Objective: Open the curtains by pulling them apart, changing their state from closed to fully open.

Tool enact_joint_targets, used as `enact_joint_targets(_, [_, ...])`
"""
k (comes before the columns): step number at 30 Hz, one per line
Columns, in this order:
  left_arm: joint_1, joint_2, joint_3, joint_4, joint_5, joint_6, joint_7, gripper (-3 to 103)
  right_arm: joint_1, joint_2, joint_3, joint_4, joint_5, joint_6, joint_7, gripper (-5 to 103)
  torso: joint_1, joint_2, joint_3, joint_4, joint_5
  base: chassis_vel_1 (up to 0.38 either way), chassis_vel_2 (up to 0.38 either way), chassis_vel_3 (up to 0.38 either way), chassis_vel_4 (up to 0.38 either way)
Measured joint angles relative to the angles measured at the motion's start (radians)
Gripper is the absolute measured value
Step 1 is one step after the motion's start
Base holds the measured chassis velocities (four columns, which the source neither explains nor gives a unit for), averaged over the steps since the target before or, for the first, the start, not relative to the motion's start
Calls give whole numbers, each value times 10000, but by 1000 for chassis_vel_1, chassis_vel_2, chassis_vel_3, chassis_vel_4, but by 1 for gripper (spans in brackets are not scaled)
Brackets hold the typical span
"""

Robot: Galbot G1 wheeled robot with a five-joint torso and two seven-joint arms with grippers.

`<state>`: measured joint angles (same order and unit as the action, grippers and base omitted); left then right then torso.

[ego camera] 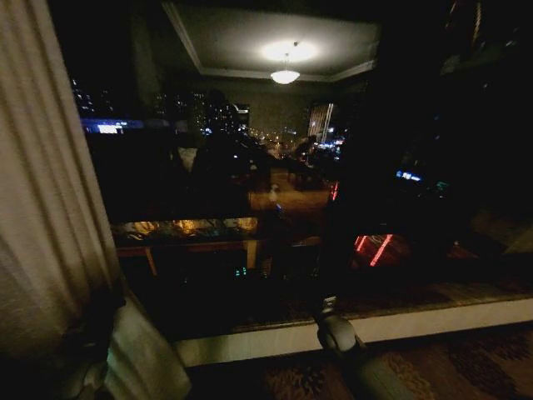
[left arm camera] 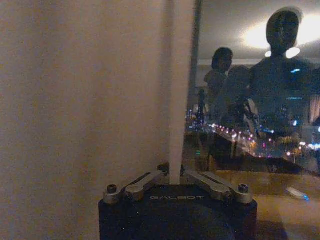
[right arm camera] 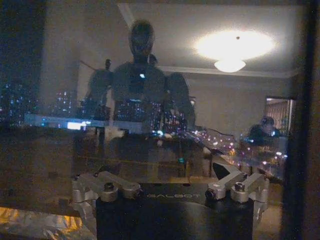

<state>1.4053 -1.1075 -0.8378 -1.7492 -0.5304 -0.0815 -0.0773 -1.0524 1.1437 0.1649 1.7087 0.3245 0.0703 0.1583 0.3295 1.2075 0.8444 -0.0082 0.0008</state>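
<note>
One cream-white sheer panel of the curtains [ego camera: 46, 208] hangs bunched at the left of the dark window [ego camera: 250, 167]. Seen from the left wrist, its pleats [left arm camera: 85, 100] hang close in front, and its free edge [left arm camera: 181, 75] runs down between the jaws. My left gripper [left arm camera: 175, 176] is shut on that edge, low beside the panel. My right gripper [right arm camera: 170, 182] faces the bare glass with its jaws spread wide and nothing between them. The right arm [ego camera: 337, 337] rises from the bottom centre of the head view.
A pale window sill [ego camera: 433, 321] runs along the foot of the glass, above patterned carpet [ego camera: 466, 371]. The glass reflects a ceiling lamp [ego camera: 286, 75] and the robot [right arm camera: 142, 75]. The window's right side [ego camera: 466, 125] is dark.
</note>
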Motion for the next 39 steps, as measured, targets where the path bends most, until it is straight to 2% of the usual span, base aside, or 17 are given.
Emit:
enact_joint_targets(10, [-89, 2, 64, 111, 36, 10, 14, 0, 0, 0, 2, 0, 0, 0, 2, 100, 0, 0, 0, 3, -15, -15, -18, 0, 14])
enact_joint_targets(25, [-119, -167, -21, 293, 110, -69, -23, 0, 0, 3, 0, 0, 0, 0, 1, 100, -1, 1, -2, 2, -7, 60, 19, -59, -16])
enact_joint_targets(30, [-151, -124, -459, 548, 134, -99, -182, 0, 0, 2, 0, 0, 0, 0, 2, 100, 0, 0, -1, 0, -7, 0, 0, 0, 0])
enact_joint_targets(34, [-271, -157, -1221, 1123, 477, -523, -293, 0, 0, 3, -1, 0, 0, 0, 1, 100, 0, 0, -2, 2, -12, 0, 0, 0, 0])
enact_joint_targets(39, [-203, 56, -1881, 1503, 219, -592, -290, 0, 0, 3, 0, 0, 0, 0, 2, 100, 0, 1, -2, 2, -9, 0, 0, 0, 0])
